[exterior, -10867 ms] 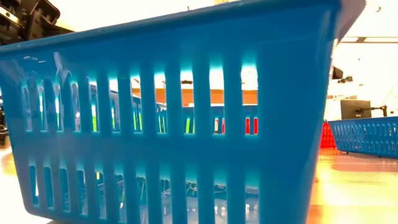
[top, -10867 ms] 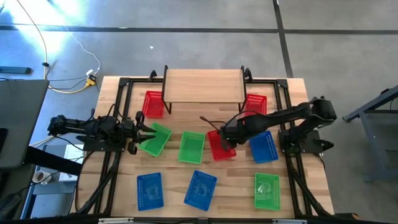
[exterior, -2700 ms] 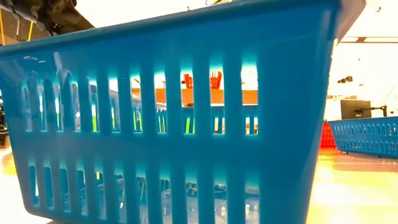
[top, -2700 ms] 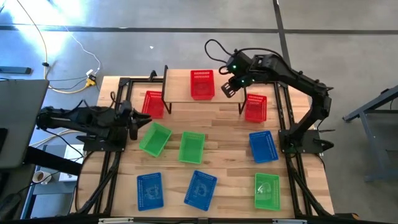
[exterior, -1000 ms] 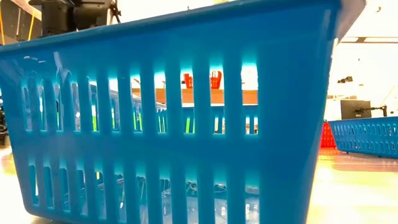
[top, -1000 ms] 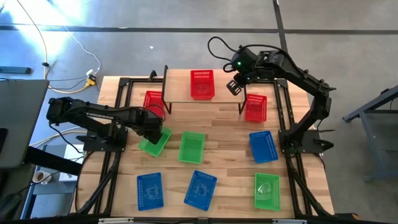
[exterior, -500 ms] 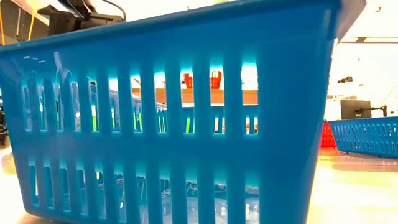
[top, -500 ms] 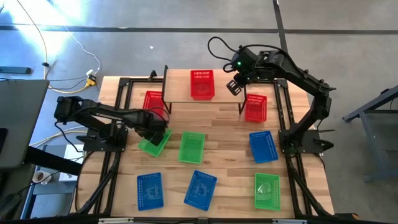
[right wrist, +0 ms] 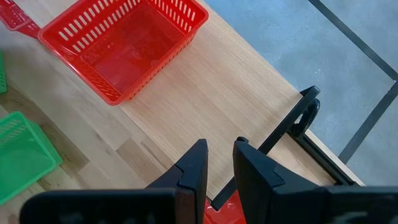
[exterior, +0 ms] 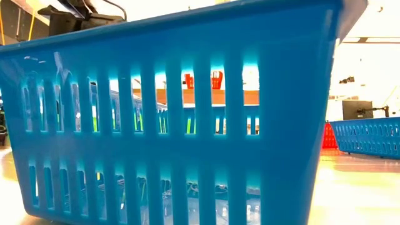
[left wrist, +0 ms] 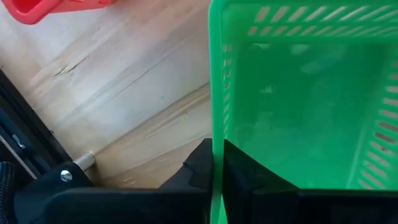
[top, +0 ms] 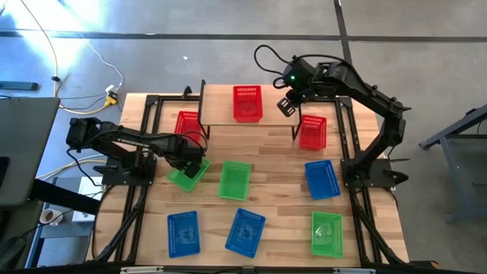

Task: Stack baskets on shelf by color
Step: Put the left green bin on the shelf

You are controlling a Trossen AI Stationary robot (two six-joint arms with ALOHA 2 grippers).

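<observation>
My left claw [left wrist: 216,163] is clenched on the thin rim of the green basket [top: 187,170] near the shelf [top: 221,104]; it looks light, flexible and easily tipped.

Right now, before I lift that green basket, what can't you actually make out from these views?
- Low view: a blue basket fills the picture, hiding most of the table and shelf.
- Left wrist view: the green basket is cut off by the edges.
- High view: the left claw hides its hold on the rim.
</observation>
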